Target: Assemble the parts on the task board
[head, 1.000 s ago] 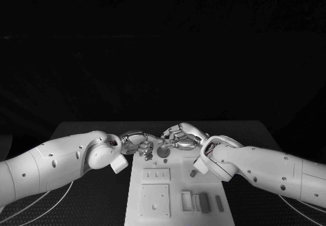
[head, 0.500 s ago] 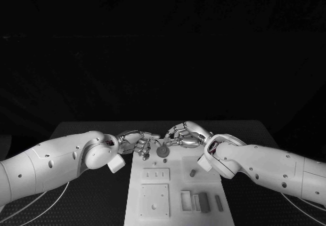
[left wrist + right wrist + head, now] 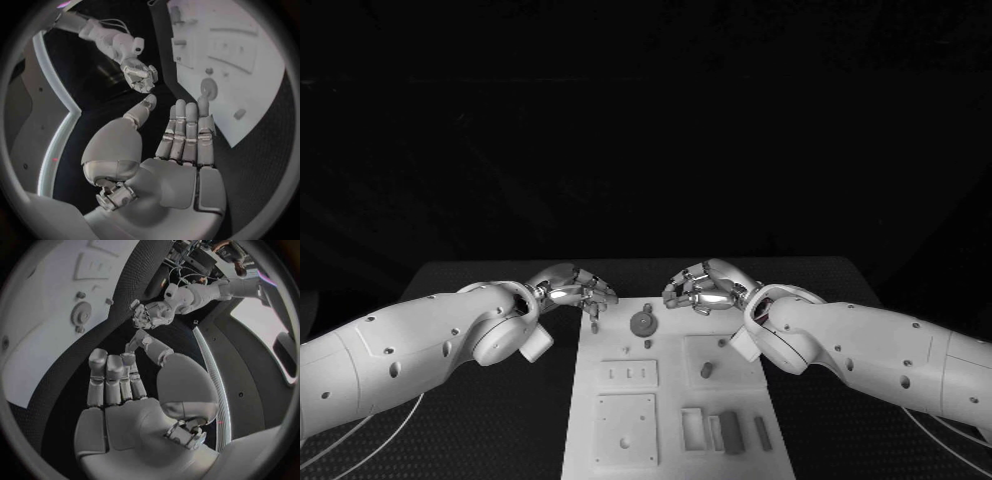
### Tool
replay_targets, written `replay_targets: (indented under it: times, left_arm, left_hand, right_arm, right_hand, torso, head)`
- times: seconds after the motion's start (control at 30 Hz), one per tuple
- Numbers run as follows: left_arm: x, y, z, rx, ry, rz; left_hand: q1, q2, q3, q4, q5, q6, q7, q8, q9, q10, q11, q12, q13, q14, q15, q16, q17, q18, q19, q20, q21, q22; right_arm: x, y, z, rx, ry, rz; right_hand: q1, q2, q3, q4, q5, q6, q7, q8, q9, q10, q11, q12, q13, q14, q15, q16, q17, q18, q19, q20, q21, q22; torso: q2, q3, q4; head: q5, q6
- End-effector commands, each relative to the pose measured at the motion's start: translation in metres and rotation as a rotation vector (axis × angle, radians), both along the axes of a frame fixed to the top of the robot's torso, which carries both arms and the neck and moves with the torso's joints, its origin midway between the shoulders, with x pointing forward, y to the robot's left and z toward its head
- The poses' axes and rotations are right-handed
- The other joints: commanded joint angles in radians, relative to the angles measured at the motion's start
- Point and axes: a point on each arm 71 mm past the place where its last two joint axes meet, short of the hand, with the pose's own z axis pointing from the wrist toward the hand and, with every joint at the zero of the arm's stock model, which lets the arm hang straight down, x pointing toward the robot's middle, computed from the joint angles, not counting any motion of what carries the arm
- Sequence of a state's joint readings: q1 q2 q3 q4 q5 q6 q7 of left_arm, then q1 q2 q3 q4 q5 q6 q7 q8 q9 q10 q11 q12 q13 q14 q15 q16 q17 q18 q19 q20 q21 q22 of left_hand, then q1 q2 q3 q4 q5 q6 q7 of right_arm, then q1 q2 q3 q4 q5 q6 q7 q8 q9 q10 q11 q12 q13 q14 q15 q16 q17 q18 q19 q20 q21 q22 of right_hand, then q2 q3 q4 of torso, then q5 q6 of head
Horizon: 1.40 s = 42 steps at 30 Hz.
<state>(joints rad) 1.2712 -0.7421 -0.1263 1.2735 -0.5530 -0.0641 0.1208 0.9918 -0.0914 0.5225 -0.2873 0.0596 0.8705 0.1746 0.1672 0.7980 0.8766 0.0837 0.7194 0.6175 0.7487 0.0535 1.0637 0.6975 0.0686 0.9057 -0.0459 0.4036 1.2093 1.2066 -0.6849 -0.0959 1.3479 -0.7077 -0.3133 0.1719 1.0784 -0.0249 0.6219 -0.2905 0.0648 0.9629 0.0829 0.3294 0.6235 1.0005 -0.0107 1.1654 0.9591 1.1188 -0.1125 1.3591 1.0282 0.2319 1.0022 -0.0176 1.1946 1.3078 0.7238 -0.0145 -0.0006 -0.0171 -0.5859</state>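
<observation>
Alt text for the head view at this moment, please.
Two white arms reach in from either side, the left hand and right hand both holding nothing, apart above the far end of the white task board. A round grey part lies between them.

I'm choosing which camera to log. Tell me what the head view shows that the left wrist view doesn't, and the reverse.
Head view: the grey bars at the task board's near end. Left wrist view: the left robot hand's palm, fingers straight, holding nothing. Both: the task board, the round grey part on it, and the right robot hand.
</observation>
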Motion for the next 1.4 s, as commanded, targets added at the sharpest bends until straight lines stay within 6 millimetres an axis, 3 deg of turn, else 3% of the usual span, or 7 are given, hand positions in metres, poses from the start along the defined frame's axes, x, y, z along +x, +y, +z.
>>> replay_targets:
  times: [0.03, 0.23, 0.53, 0.73, 1.4]
  left_arm:
    - [-0.002, -0.008, 0.023, 0.233, -0.531, -0.072]
    - [-0.018, -0.031, 0.029, 0.273, -0.763, -0.162]
    - [-0.035, -0.056, 0.028, 0.275, -0.899, -0.259]
    - [-0.045, -0.071, 0.026, 0.263, -0.916, -0.316]
    - [-0.055, -0.098, 0.026, 0.234, -0.896, -0.379]
  left_hand:
    - [0.084, -0.021, 0.022, -0.001, 0.013, 0.028, -0.01, 0.015, -0.014, 0.024, -0.005, -0.003, -0.02, 0.018, -0.003, 0.003, -0.014, 0.001, 0.02, -0.001, -0.006, -0.004]
    - [0.172, -0.074, 0.02, -0.001, 0.02, 0.047, -0.037, 0.011, -0.054, 0.036, -0.005, -0.013, -0.061, 0.021, -0.001, 0.006, -0.041, -0.002, 0.026, -0.001, -0.019, -0.009]
    - [0.205, -0.138, 0.02, 0.001, 0.009, 0.023, -0.043, -0.01, -0.084, 0.023, 0.006, -0.029, -0.092, 0.003, 0.009, -0.004, -0.065, -0.004, 0.019, 0.008, -0.038, -0.018]
    - [0.209, -0.144, 0.02, 0.003, 0.004, 0.033, -0.052, -0.008, -0.089, 0.028, 0.005, -0.026, -0.097, 0.006, 0.009, 0.001, -0.069, -0.002, 0.024, 0.008, -0.039, -0.018]
    - [0.183, -0.105, 0.001, 0.02, 0.0, 0.103, -0.026, 0.002, -0.145, 0.089, -0.028, 0.031, -0.103, 0.059, -0.024, 0.065, -0.074, 0.006, 0.087, -0.02, -0.007, 0.014]
  right_arm:
    - [-0.001, 0.0, -0.012, 0.078, 0.231, 0.044]
    - [-0.001, -0.004, -0.021, 0.139, 0.413, 0.099]
    - [0.004, -0.012, -0.028, 0.278, 0.614, 0.191]
    - [0.005, -0.016, -0.028, 0.315, 0.662, 0.246]
    - [-0.001, -0.006, -0.026, 0.332, 0.715, 0.364]
  right_hand:
    - [-0.001, 0.008, 0.005, 0.001, 0.004, 0.058, 0.007, 0.016, 0.049, 0.001, -0.007, -0.004, -0.002, 0.0, -0.007, -0.004, -0.002, 0.03, 0.001, -0.005, 0.004, 0.015]
    - [-0.006, 0.009, 0.007, 0.002, 0.004, 0.058, 0.007, 0.015, 0.051, 0.001, -0.007, -0.006, -0.002, -0.003, -0.007, -0.006, -0.002, 0.03, -0.002, -0.005, 0.002, 0.014]
    - [-0.013, 0.011, 0.009, 0.003, 0.004, 0.058, 0.007, 0.014, 0.054, -0.002, -0.007, -0.008, -0.003, -0.006, -0.007, -0.008, -0.003, 0.03, -0.005, -0.004, -0.001, 0.013]
    - [-0.014, 0.012, 0.011, 0.002, 0.004, 0.058, 0.007, 0.014, 0.056, -0.002, -0.007, -0.009, -0.003, -0.008, -0.007, -0.009, -0.003, 0.03, -0.006, -0.003, -0.002, 0.013]
    - [-0.016, 0.013, 0.012, 0.001, 0.004, 0.057, 0.007, 0.013, 0.058, -0.003, -0.006, -0.011, -0.004, -0.009, -0.007, -0.009, -0.002, 0.03, -0.007, -0.003, -0.002, 0.013]
  torso:
    - [0.0, -0.0013, 0.0015]
    - [0.0, -0.0021, 0.0003]
    - [-0.001, -0.0007, 0.0013]
    - [0.0, 0.0004, 0.0019]
    - [0.0, 0.0016, -0.0007]
  head:
    - [-0.005, 0.003]
    - [-0.007, 0.007]
    - [-0.01, 0.009]
    - [-0.01, 0.01]
    - [-0.007, 0.005]
